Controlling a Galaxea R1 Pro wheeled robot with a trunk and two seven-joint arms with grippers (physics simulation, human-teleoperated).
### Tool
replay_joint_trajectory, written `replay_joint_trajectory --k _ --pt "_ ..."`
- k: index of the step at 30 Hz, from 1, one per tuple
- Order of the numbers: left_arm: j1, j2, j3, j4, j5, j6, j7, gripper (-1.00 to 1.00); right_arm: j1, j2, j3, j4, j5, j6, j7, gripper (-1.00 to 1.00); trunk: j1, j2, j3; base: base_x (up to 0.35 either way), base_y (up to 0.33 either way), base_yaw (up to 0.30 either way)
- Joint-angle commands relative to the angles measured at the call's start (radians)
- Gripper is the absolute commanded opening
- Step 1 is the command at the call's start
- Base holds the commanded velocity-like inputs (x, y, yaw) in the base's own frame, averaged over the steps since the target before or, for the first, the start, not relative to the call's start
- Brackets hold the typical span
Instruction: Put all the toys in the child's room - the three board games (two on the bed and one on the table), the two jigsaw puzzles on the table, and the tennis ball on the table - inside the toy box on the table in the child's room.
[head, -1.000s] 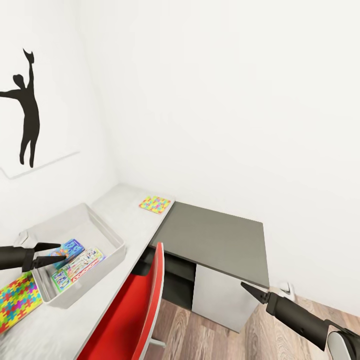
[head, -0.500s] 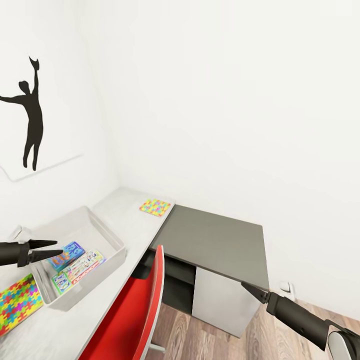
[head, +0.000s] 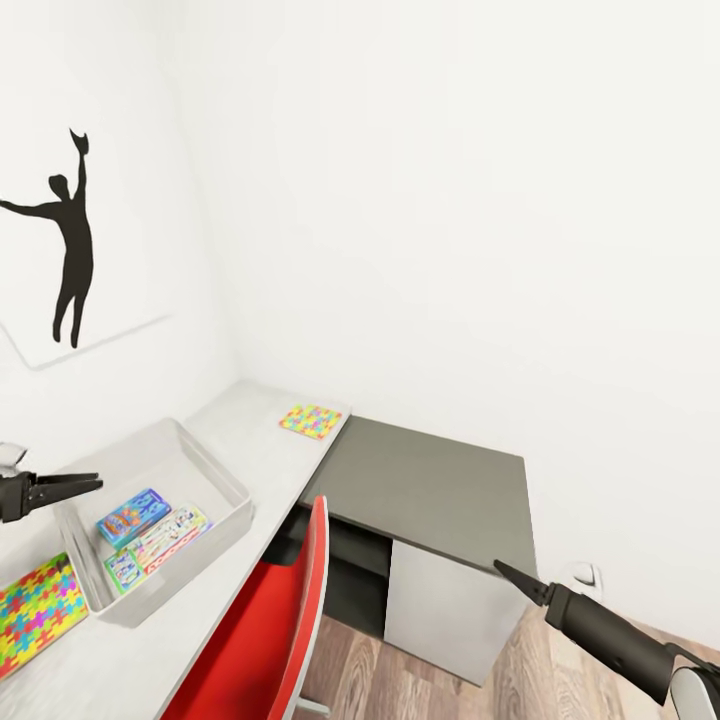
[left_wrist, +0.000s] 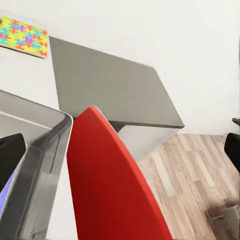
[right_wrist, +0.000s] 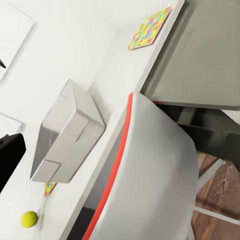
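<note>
Grey and shallow, the toy box (head: 150, 520) is sitting on the bench (head: 250, 430) with three board games (head: 150, 535) lying flat on its floor, so what is left to gather is out on the bench top. One jigsaw puzzle (head: 35, 612) is lying just beside the box's near-left end, almost under the left claw (head: 88, 484), which is hovering at the box's left rim with its tips wide apart and nothing between them. A second jigsaw puzzle (head: 310, 421) is lying at the far end of the bench, beside the dark cabinet top (head: 430, 490) and well apart from both arms. In the right wrist view a tennis ball (right_wrist: 29, 218) is resting on the bench on the near side of the box. The right claw (head: 505, 573) is hanging low past the red chair (head: 290, 610), fingers open, empty — the left arm is plainly the nearer one, and the near puzzle lies below and toward the robot from its tips.
</note>
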Motion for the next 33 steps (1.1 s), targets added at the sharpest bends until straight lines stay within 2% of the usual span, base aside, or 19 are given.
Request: replay_joint_trajectory --k 1,3,8,16,17,20,21,26,33 --pt "0.0 -0.001 0.002 0.002 -0.001 0.026 -0.004 1.0 -0.001 0.0 -0.004 0.0 -0.001 0.005 0.006 1.0 0.001 -0.002 0.0 0.0 0.0 0.0" --pt "0.003 -0.004 0.006 0.008 0.0 0.064 -0.004 1.0 -0.001 0.0 -0.009 0.0 -0.001 0.003 0.016 1.0 0.001 -0.002 0.003 0.0 0.0 0.0" --pt "0.013 -0.012 0.009 0.008 0.013 0.097 -0.004 1.0 -0.001 0.0 -0.013 0.0 -0.002 -0.019 0.026 1.0 -0.011 0.019 0.02 0.0 0.0 0.0" --pt "0.049 -0.043 0.01 0.069 0.12 0.112 -0.004 1.0 -0.001 0.0 -0.016 0.0 -0.003 -0.042 0.032 1.0 -0.011 0.019 0.034 0.0 0.0 0.0" --pt "0.07 -0.047 0.011 0.087 0.148 0.113 -0.004 1.0 -0.001 -0.001 -0.016 0.0 -0.003 -0.043 0.033 1.0 -0.011 0.019 0.035 0.0 0.0 0.0" --pt "0.102 -0.048 0.014 0.098 0.196 0.113 -0.004 1.0 -0.001 -0.001 -0.016 0.001 -0.003 -0.045 0.037 1.0 -0.011 0.019 0.04 0.0 0.0 0.0" --pt "0.119 -0.047 0.014 0.094 0.232 0.114 -0.004 1.0 -0.001 -0.001 -0.016 0.001 -0.003 -0.046 0.042 1.0 -0.011 0.019 0.042 0.0 0.0 0.0" --pt "0.144 -0.042 0.015 0.084 0.313 0.116 -0.004 1.0 -0.001 -0.001 -0.017 0.001 -0.003 -0.05 0.052 1.0 -0.011 0.019 0.048 0.0 0.0 0.0" --pt "0.152 -0.042 0.011 0.08 0.344 0.116 -0.004 1.0 -0.001 0.001 -0.017 0.001 0.0 -0.053 0.055 1.0 -0.011 0.019 0.051 -0.038 0.0 0.0"
